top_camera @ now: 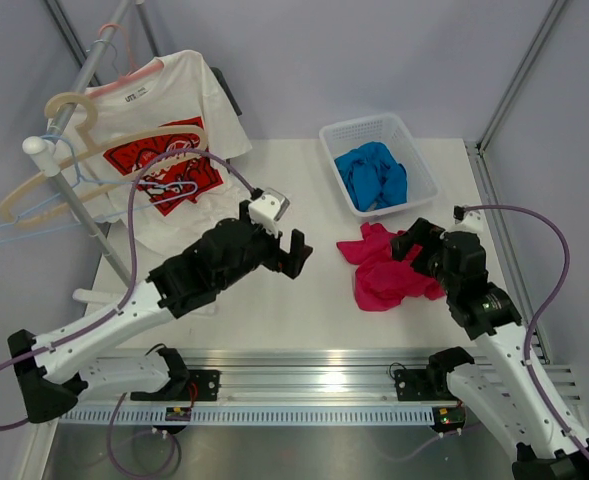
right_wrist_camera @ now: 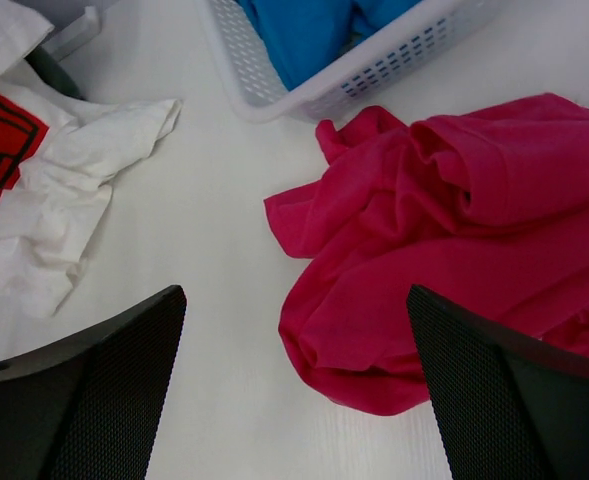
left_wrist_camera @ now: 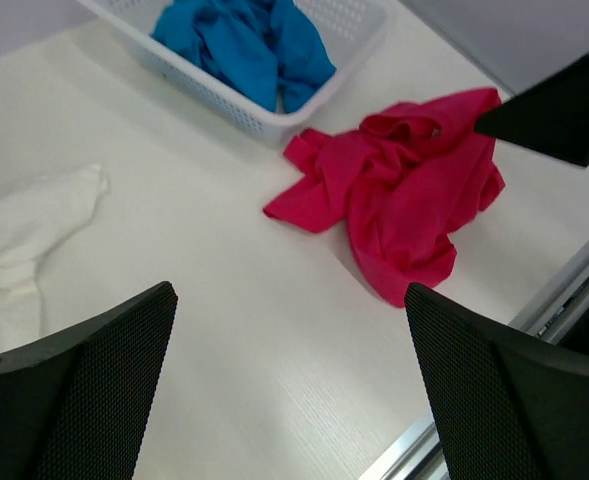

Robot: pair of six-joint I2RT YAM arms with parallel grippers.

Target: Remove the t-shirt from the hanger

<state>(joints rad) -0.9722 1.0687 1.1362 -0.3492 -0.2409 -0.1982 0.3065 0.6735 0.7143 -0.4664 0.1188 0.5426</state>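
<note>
A pink cloth (top_camera: 389,270) lies in a crumpled heap on the table (top_camera: 304,310), at the right of the middle in the top view. The t-shirt is still on the hanger (top_camera: 94,147) at the upper left, well apart from it. So the job is not done yet.

The right gripper (top_camera: 414,245) is over the heap's upper right edge. Its two fingers are spread wide, with nothing between them. I cannot tell if it brushes the cloth. The left gripper (top_camera: 292,252) is over bare table in the middle, to the left of the heap. Its fingers are wide apart too, and it holds nothing.

What comes next, I think, is to lower the right gripper to the heap and close it on the cloth.

A white basket (top_camera: 424,165) stands just above the heap. Inside it is one bundled blue garment (top_camera: 372,175) and nothing else that I can see.
</note>
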